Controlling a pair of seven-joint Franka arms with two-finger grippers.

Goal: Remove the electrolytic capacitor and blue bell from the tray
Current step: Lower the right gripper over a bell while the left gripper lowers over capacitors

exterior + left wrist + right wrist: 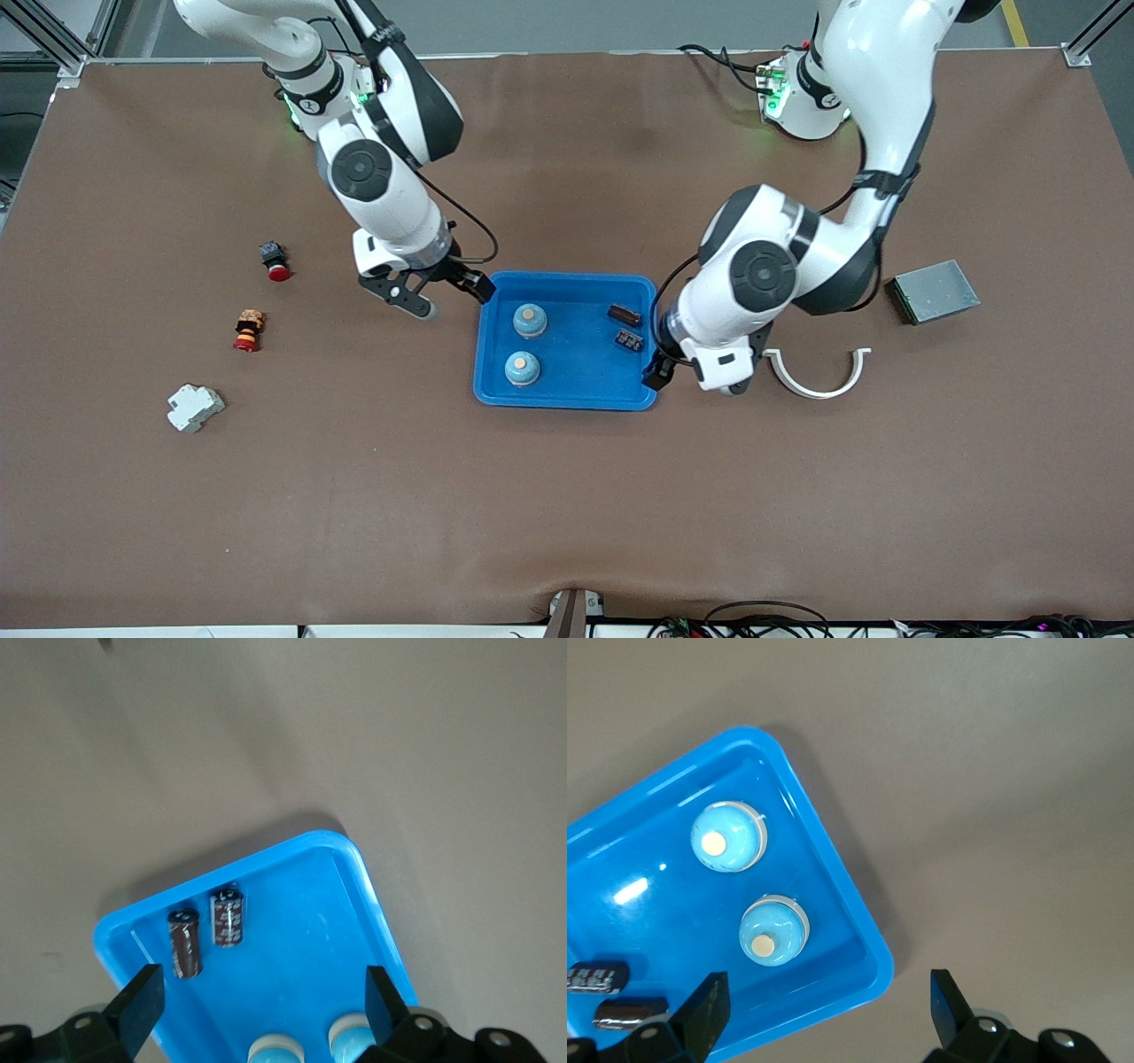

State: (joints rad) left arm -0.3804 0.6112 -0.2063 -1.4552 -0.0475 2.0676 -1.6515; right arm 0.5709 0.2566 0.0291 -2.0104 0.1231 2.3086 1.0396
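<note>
A blue tray [578, 372] in the middle of the table holds two pale blue dome bells [530, 320] [522, 369] and two dark capacitors [624, 314] [630, 340]. My right gripper [447, 295] hangs open and empty over the tray's corner at the right arm's end. In the right wrist view the tray [638, 904], both bells [728, 835] [772, 929] and a capacitor [598, 975] show past that gripper [824, 1005]. My left gripper [695, 379] is open and empty over the tray's edge at the left arm's end. Its view shows the tray [301, 921], the capacitors [184, 943] [227, 918] and the gripper [261, 1001].
Toward the right arm's end lie a black and red button [275, 261], a red and orange part [249, 330] and a white block [194, 407]. Toward the left arm's end lie a white curved piece [817, 372] and a grey box [935, 291].
</note>
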